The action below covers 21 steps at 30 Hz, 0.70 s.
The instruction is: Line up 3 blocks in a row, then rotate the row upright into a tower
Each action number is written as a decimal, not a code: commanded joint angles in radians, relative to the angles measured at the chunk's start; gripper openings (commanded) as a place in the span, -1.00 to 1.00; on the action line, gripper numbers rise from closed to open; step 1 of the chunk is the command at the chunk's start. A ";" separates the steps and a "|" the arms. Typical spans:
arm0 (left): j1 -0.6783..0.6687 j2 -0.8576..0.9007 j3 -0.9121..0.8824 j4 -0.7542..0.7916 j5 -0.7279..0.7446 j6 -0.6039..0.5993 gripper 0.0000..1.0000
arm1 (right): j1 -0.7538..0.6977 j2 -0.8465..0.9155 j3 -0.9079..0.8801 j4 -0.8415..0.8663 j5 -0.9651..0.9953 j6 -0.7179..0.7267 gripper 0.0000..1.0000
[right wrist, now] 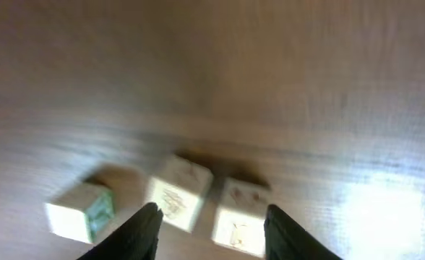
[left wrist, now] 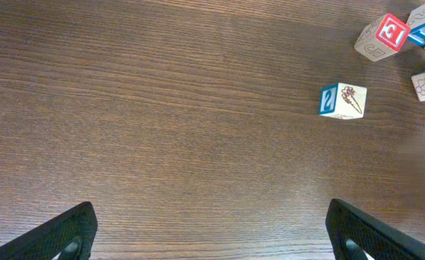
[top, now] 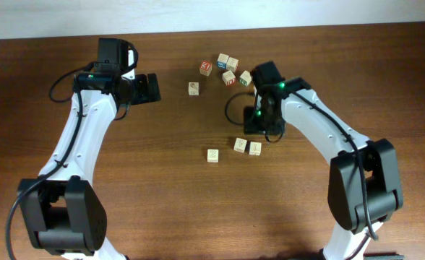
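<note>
Two blocks (right wrist: 178, 191) side by side, just beyond spread, empty right fingers (right wrist: 144, 235); left fingers (left wrist: 64, 235) wide.

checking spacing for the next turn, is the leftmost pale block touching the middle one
Apart. The overhead view shows bare table between the leftmost pale block and the middle pale block.

A: Overhead: bright, even, sharp; soft, short shadows.
B: Right wrist view is motion-smeared, the blocks (right wrist: 178, 191) fuzzy (white glare on the table (right wrist: 371, 209), near right). Left wrist: crisp.
</note>
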 commanded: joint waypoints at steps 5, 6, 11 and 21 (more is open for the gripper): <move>0.000 0.011 0.018 0.002 0.022 -0.009 0.99 | 0.016 0.037 0.013 0.096 -0.001 0.087 -0.55; 0.000 0.011 0.018 0.002 0.022 -0.009 1.00 | 0.028 0.049 0.013 0.112 -0.001 0.091 -0.59; 0.000 0.011 0.018 0.002 0.022 -0.009 0.99 | 0.058 0.082 0.013 0.127 0.013 0.110 -0.61; 0.000 0.011 0.018 -0.003 0.023 -0.009 0.99 | 0.059 0.110 0.013 0.072 -0.073 0.082 -0.61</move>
